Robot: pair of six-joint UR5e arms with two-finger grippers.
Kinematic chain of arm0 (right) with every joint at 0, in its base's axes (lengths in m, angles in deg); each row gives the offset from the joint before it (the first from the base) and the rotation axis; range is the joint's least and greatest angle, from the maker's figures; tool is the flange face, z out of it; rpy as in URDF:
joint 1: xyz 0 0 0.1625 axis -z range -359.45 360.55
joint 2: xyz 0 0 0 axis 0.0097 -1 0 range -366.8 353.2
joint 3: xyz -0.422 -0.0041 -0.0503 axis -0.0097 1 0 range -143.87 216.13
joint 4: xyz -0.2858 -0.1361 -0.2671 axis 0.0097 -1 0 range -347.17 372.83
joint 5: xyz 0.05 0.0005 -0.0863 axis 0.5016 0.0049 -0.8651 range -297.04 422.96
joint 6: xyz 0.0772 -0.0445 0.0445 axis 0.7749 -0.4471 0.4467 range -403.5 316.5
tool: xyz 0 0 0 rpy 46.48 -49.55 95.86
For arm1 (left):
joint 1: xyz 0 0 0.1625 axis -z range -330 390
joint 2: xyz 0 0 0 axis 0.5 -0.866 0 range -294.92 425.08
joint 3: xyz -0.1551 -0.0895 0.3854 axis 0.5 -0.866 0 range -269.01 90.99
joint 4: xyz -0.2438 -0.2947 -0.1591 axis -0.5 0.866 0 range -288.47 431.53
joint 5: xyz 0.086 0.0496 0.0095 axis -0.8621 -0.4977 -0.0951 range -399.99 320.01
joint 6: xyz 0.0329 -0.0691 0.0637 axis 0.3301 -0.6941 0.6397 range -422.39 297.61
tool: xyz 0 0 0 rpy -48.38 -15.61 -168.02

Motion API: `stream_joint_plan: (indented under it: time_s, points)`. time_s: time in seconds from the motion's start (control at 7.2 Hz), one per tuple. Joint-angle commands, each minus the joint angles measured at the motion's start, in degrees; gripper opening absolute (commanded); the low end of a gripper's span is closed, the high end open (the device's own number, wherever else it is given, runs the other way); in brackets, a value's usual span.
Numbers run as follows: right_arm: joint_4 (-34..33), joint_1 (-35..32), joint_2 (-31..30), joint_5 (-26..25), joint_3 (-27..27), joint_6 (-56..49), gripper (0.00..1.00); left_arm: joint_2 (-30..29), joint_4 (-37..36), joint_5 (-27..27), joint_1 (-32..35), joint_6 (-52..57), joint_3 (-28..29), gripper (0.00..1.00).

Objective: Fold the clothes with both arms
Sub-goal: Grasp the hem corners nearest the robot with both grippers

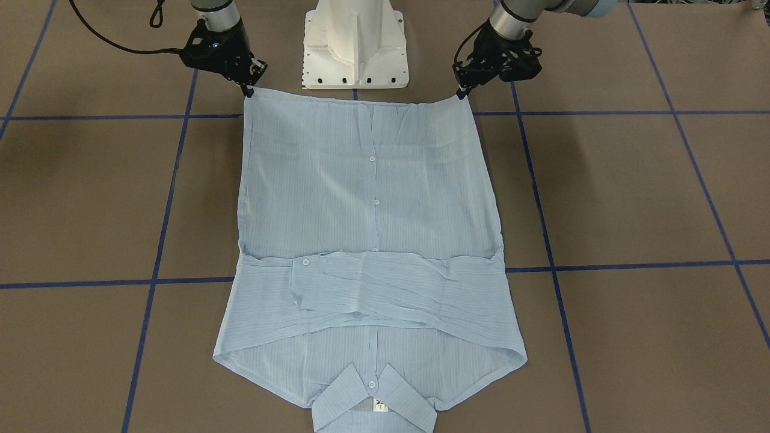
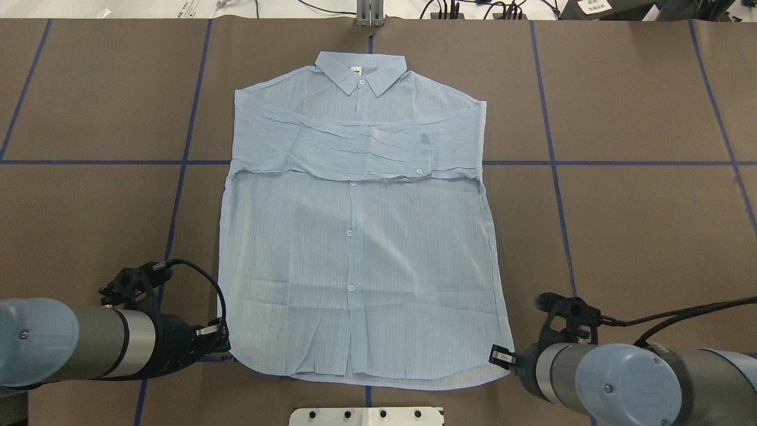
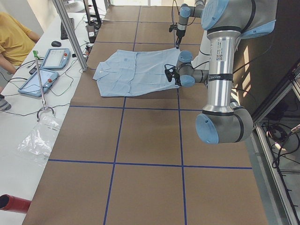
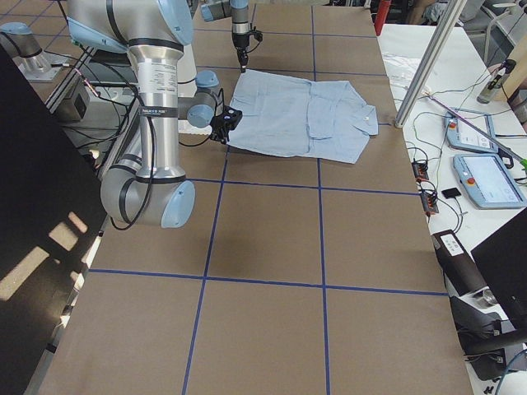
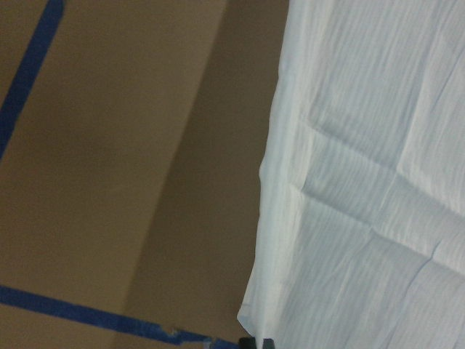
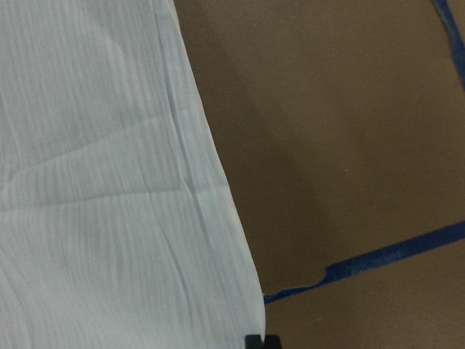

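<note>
Sleeves (image 2: 355, 151) lay folded across the shirt (image 2: 355, 248), and the left gripper (image 1: 462, 92) and right gripper (image 1: 248, 90), jaws apparently clenched on its near hem corners, had the hem-to-collar fold left to do.

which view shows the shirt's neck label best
The exterior front-facing view: the neck label sits nearest that camera, white with dark print, between the collar flaps. Overhead shows only a tiny white speck; side views are too small; wrist views show just shirt fabric.
</note>
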Motion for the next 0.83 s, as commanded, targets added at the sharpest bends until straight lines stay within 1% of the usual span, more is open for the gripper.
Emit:
stream_joint_plan:
  time_s: [0.0,0.28,0.42,0.56,0.69]
  points:
    - [-0.2,-0.9,-1.5,-0.1,-3.7,0.7,0.00,-0.5,-3.9,0.3,-0.7,-7.9,-5.7,0.00]
    - [-0.1,-4.5,0.9,-0.4,-4.1,0.7,0.00,-1.3,-5.1,0.1,-0.1,-8.5,-5.4,0.00]
    - [-0.2,-7.4,3.4,-0.3,-3.6,0.6,0.00,-3.6,-5.2,0.4,3.5,-3.9,-5.7,0.00]
    - [-0.2,-11.9,5.7,0.2,-3.7,0.5,0.00,-6.6,-6.6,3.3,10.5,1.5,-5.7,0.00]
    - [-0.6,-15.2,7.6,0.1,-3.7,0.6,0.00,-7.6,-8.6,6.2,16.4,4.5,-5.3,0.00]
